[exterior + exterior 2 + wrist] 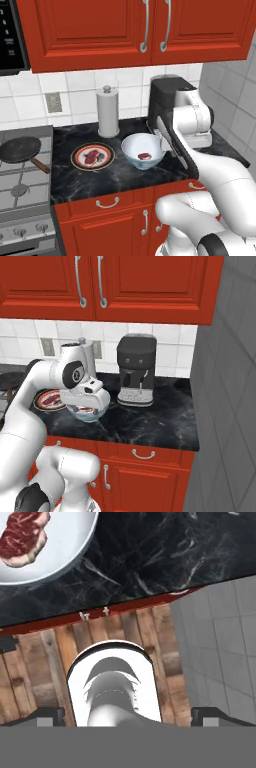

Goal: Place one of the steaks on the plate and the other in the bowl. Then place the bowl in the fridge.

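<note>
One steak (92,157) lies on the red-rimmed plate (76,159) on the dark counter. The other steak (144,156) rests inside the pale bowl (131,145), just right of the plate. In the hand view the bowl (70,542) and its steak (22,537) sit at the top left. My gripper (129,716) hovers above the counter beside the bowl's right rim, open, its fingertips (47,714) wide apart with nothing between them. In the right base view my hand covers part of the bowl (102,406). The fridge is out of view.
A black coffee machine (162,97) stands right behind the bowl, a paper towel roll (108,112) at the back. A stove with a black frying pan (20,149) is on the left. Red cabinets (125,30) hang overhead; a grey tiled wall (227,406) closes the right.
</note>
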Motion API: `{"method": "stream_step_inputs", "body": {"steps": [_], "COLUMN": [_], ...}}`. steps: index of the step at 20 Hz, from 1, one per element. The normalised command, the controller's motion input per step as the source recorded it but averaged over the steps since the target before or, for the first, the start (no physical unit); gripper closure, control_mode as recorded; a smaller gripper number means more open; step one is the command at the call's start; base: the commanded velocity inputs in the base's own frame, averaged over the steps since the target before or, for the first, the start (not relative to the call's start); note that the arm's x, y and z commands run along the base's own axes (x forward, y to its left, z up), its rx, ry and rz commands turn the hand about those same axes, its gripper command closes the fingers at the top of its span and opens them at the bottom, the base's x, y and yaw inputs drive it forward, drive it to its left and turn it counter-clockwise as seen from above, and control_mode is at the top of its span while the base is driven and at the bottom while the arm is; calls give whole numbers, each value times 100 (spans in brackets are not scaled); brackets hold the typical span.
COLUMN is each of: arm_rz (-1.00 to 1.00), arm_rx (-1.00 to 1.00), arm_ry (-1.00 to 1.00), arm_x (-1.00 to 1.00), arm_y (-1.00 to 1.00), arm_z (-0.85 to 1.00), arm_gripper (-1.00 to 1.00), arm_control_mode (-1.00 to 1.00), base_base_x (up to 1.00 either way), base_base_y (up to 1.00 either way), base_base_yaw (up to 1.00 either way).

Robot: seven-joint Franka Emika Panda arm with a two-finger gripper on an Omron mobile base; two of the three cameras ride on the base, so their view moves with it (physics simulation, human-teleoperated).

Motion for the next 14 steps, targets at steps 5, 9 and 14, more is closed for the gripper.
{"method": "stream_step_inputs", "body": {"steps": [5,9,14], "arm_rz": [3,1,-3], "arm_rx": [0,5,30], "arm_ry": [-11,-3,0], "arm_x": [58,77,82], "arm_y": [0,0,-13], "arm_z": [0,-20,-21], "arm_gripper": [-100,-100,-100], "arm_control_mode": [-100,-100,-100], "base_base_x": [0,0,0], "base_base_y": [0,0,0], "base_base_yaw": [0,0,0]}}
